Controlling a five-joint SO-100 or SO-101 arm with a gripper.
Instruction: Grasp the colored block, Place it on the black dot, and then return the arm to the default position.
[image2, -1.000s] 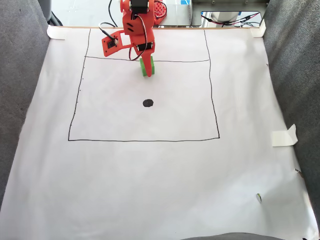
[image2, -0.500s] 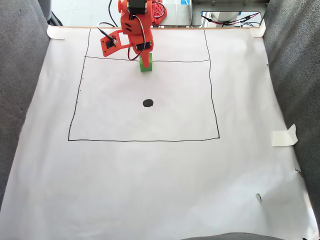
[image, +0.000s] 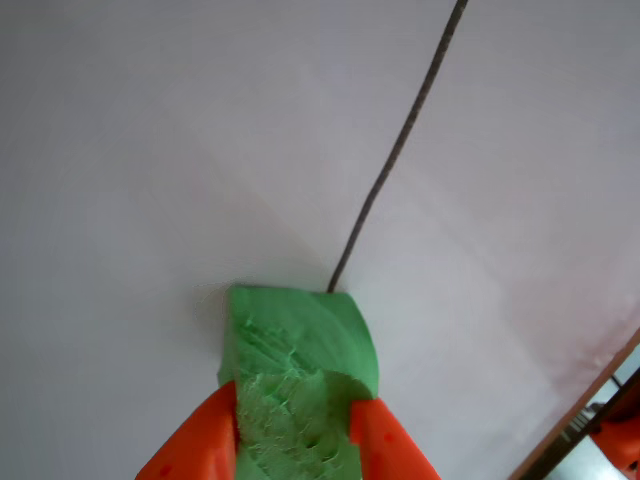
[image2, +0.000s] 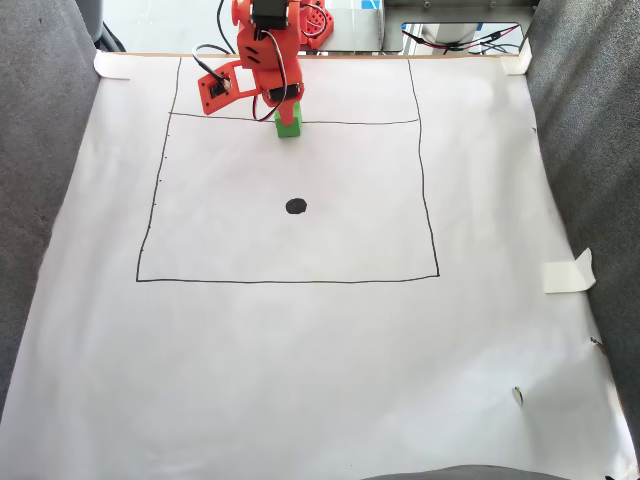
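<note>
The green foam cube (image: 298, 370) is pinched between my two orange fingers (image: 200, 445), its torn face toward the camera in the other view. In the fixed view the cube (image2: 288, 124) sits under the orange arm at the top line of the drawn square. My gripper (image2: 287, 112) is shut on the cube. The black dot (image2: 296, 206) lies on the white paper well below the cube, near the middle of the square.
White paper (image2: 300, 380) covers the table, with a thin black square outline (image2: 290, 280) drawn on it. Grey fabric walls (image2: 40, 150) flank both sides. A folded tape piece (image2: 570, 272) sits at the right edge. Cables and gear lie behind the arm's base.
The arm has drawn back toward its base, and the green cube in its fingers has moved up the fixed view, from just below the square's top line onto it.
</note>
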